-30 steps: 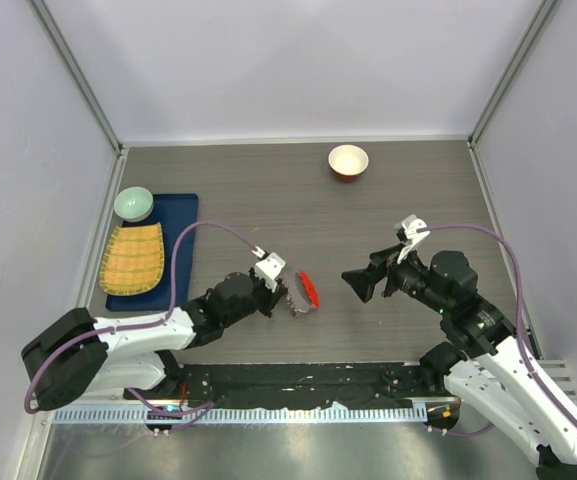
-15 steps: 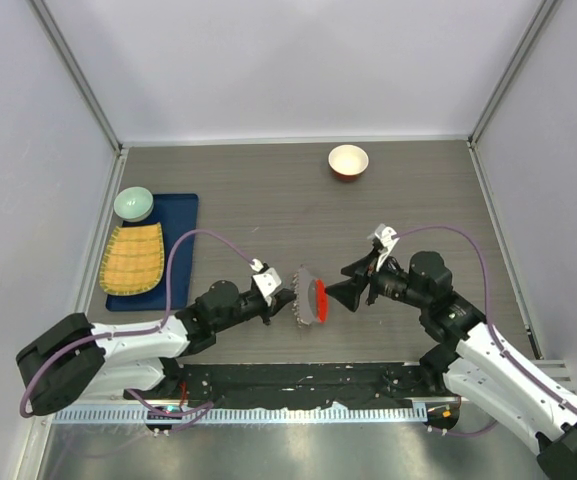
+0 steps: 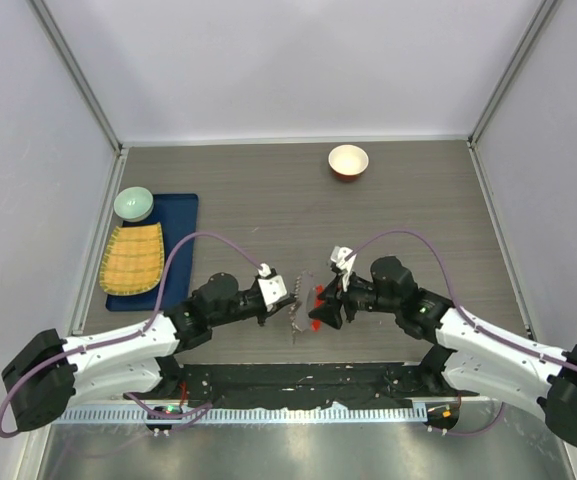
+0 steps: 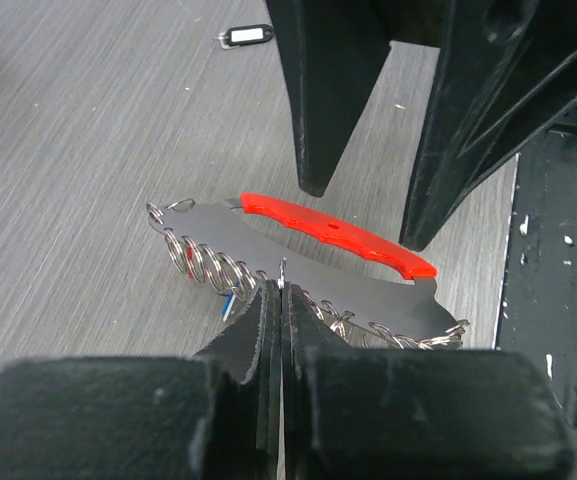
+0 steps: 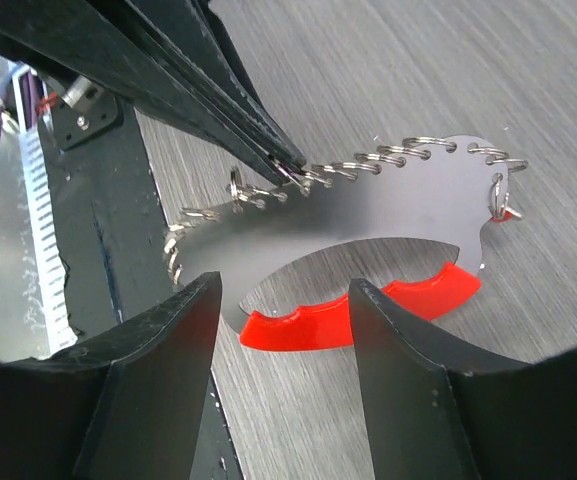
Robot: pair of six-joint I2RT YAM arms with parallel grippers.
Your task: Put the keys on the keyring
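The left tool (image 4: pixel 281 290) is clamped together on the ringed edge of the keyring (image 4: pixel 268 225) and holds it between the two arms. The keyring is a flat silvery plate with small rings along one edge and a red bar (image 4: pixel 338 235) along the other. The right tool (image 5: pixel 288 290) faces the keyring from the other side. Its fingers are apart, both on the same side of the red bar; I cannot tell if they touch it. A blue key (image 4: pixel 225 303) hangs under the keyring's rings, and a small red key (image 5: pixel 505 213) hangs at one end. A black-and-white key (image 4: pixel 246 35) lies on the bench (image 4: pixel 68 150), well beyond the keyring.
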